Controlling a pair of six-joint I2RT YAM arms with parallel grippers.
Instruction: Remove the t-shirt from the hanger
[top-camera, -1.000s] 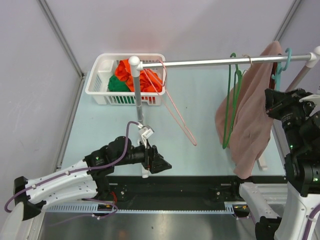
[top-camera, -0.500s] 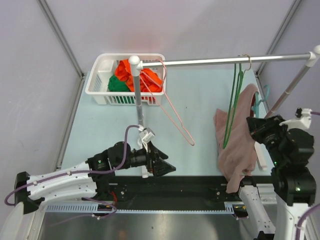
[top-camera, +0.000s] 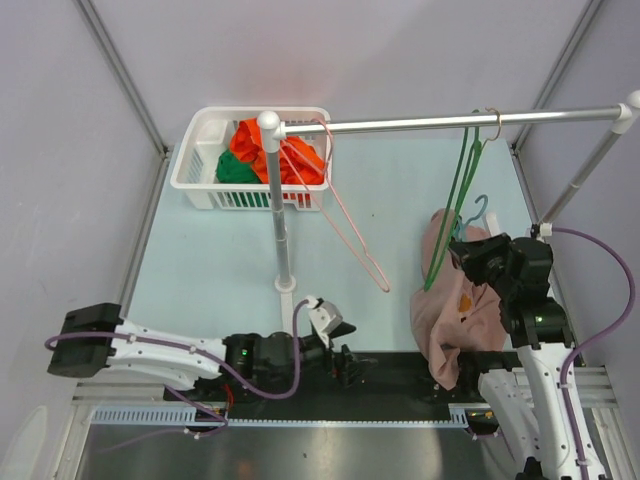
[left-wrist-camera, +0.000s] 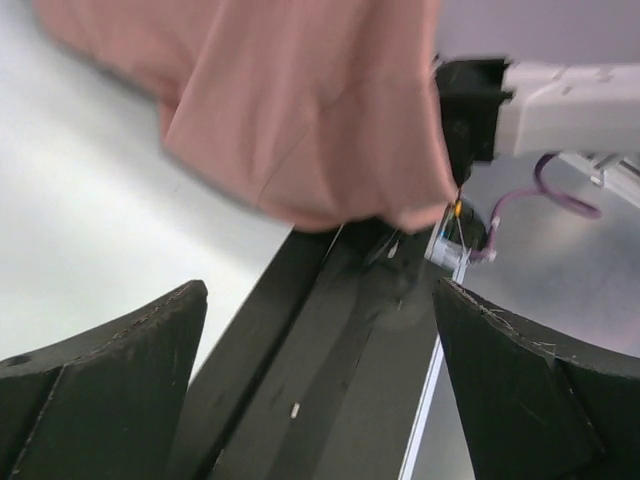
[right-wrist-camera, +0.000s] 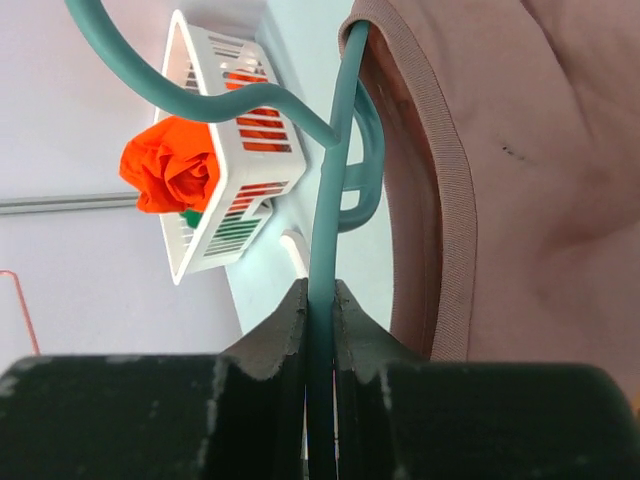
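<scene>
T-shirt (right-wrist-camera: 520, 150), pink, hangs on teal hanger (right-wrist-camera: 325, 230) pinched by right gripper (right-wrist-camera: 320, 300)

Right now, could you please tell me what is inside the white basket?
Crumpled orange cloth lies in the white basket, with green cloth beside it. The rack's post crosses in front, and whatever lies beneath the cloth is covered.

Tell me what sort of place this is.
Probably a robot test cell set up as a laundry corner: a metal clothes rail spans a pale table, a white basket holds bright garments, and the right pincer clamps a teal hanger carrying a pink t-shirt.
</scene>
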